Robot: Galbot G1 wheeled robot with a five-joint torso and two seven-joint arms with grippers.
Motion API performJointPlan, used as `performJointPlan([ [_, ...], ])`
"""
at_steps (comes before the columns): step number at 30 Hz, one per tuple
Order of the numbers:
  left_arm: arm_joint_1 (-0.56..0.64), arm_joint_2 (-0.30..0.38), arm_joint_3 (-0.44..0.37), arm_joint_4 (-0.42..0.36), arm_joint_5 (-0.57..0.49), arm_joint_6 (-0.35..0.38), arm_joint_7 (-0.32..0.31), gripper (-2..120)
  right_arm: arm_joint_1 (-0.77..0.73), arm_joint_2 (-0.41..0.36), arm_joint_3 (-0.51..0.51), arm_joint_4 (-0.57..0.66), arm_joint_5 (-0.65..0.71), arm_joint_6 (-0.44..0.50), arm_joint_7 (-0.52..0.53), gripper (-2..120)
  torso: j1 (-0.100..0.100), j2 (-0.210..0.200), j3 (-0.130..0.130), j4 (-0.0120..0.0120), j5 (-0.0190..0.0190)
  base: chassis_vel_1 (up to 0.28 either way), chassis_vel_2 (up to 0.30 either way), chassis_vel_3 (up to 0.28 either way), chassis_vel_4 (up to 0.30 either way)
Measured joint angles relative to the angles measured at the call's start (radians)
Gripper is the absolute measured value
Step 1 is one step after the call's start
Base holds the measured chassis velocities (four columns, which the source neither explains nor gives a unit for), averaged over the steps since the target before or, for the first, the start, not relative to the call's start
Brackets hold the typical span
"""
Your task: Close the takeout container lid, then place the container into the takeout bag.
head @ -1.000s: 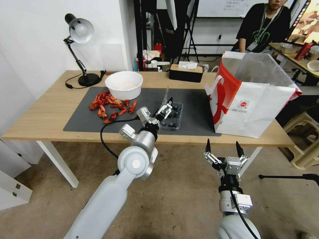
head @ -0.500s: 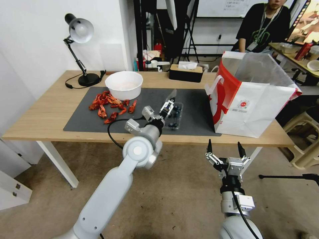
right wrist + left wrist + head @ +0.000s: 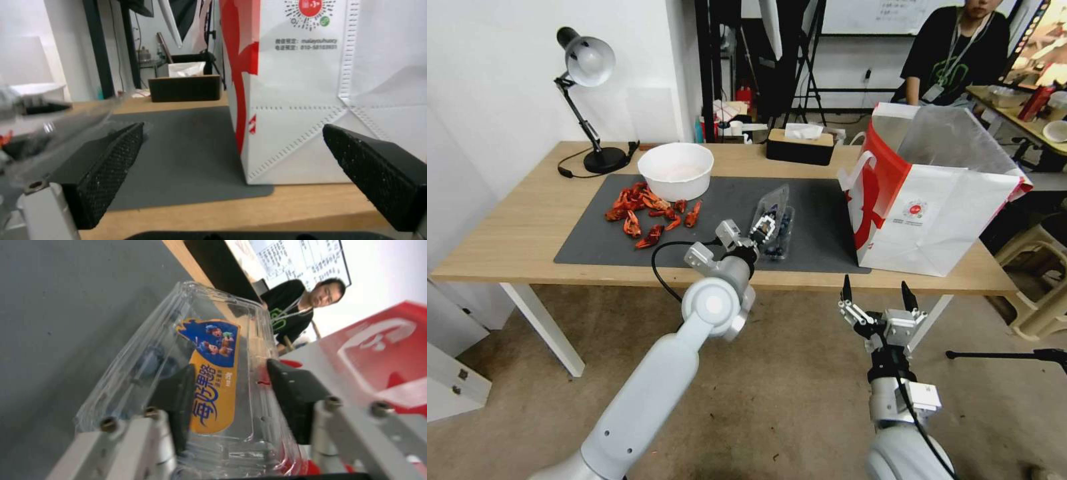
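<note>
The takeout container (image 3: 780, 241) is a small clear clamshell of dark blueberries on the grey mat (image 3: 600, 247). Its lid (image 3: 774, 201) stands raised and leans over the tray. My left gripper (image 3: 764, 228) is at the lid, closing. In the left wrist view the lid (image 3: 213, 373) with its yellow and blue label lies behind the two fingers. The takeout bag (image 3: 934, 213), white with red sides, stands open to the right of the container; it also shows as the bag (image 3: 311, 100). My right gripper (image 3: 877, 300) is held open in front of the table's front edge, above table height.
A white bowl (image 3: 675, 170) and red crayfish pieces (image 3: 650, 213) lie on the mat's left part. A desk lamp (image 3: 587, 67) stands at the back left and a tissue box (image 3: 800, 147) at the back middle. Bare mat lies between container and bag.
The left arm has come down and the lid has tipped from upright toward the tray. The right gripper has hardly moved.
</note>
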Motion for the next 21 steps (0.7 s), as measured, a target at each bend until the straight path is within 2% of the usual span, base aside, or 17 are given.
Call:
performJointPlan([
  [1,0.000,0.000,0.000,0.000,0.000,0.000,0.000,39,0.000,0.000,0.000,0.000,0.000,0.000,0.000,100,0.000,0.000,0.000,0.0000,0.0000,0.000,0.000,0.000,0.000],
  [4,-0.009,0.001,0.028,0.023,0.041,0.001,0.005,25,0.034,-0.028,0.005,0.033,0.116,-0.078,0.016,100,0.000,0.000,0.000,-0.0003,-0.0001,0.000,0.000,0.000,0.000],
  [5,-0.009,0.001,0.028,0.023,0.041,0.001,0.005,25,0.034,-0.028,0.005,0.033,0.116,-0.078,0.016,100,0.000,0.000,0.000,-0.0003,-0.0001,0.000,0.000,0.000,0.000],
  [7,-0.011,0.004,0.041,0.032,0.066,0.001,0.006,15,0.055,-0.045,0.005,0.047,0.185,-0.120,0.026,100,0.000,0.000,0.000,-0.0001,0.0000,0.000,0.000,0.000,0.000],
  [9,-0.012,0.006,0.045,0.033,0.072,0.001,0.007,11,0.063,-0.050,0.005,0.052,0.213,-0.135,0.030,100,0.000,0.000,0.000,-0.0001,0.0000,0.000,0.000,0.000,0.000],
  [11,-0.013,0.010,0.052,0.035,0.088,0.001,0.010,1,0.088,-0.071,0.006,0.070,0.317,-0.184,0.043,100,0.000,0.000,0.000,-0.0001,0.0000,0.000,0.000,0.000,0.000],
  [13,-0.013,0.012,0.055,0.035,0.095,0.001,0.011,0,0.100,-0.081,0.006,0.078,0.364,-0.204,0.049,100,0.000,0.000,0.000,-0.0001,0.0000,0.000,0.000,0.000,0.000],
  [16,-0.014,0.019,0.066,0.037,0.120,0.002,0.014,0,0.168,-0.118,0.009,0.096,0.559,-0.282,0.078,100,0.000,0.000,0.000,-0.0001,0.0000,0.000,0.000,0.000,0.000],
  [17,-0.014,0.019,0.066,0.037,0.120,0.002,0.014,0,0.168,-0.118,0.009,0.096,0.559,-0.282,0.078,100,0.000,0.000,0.000,-0.0001,0.0000,0.000,0.000,0.000,0.000],
  [20,-0.017,0.021,0.078,0.042,0.130,0.005,0.015,0,0.262,-0.152,0.008,0.070,0.723,-0.332,0.116,100,0.000,0.000,0.000,-0.0001,0.0002,0.000,0.000,0.000,0.000],
  [21,-0.017,0.021,0.078,0.042,0.130,0.005,0.015,0,0.262,-0.152,0.008,0.070,0.723,-0.332,0.116,100,0.000,0.000,0.000,-0.0001,0.0002,0.000,0.000,0.000,0.000],
])
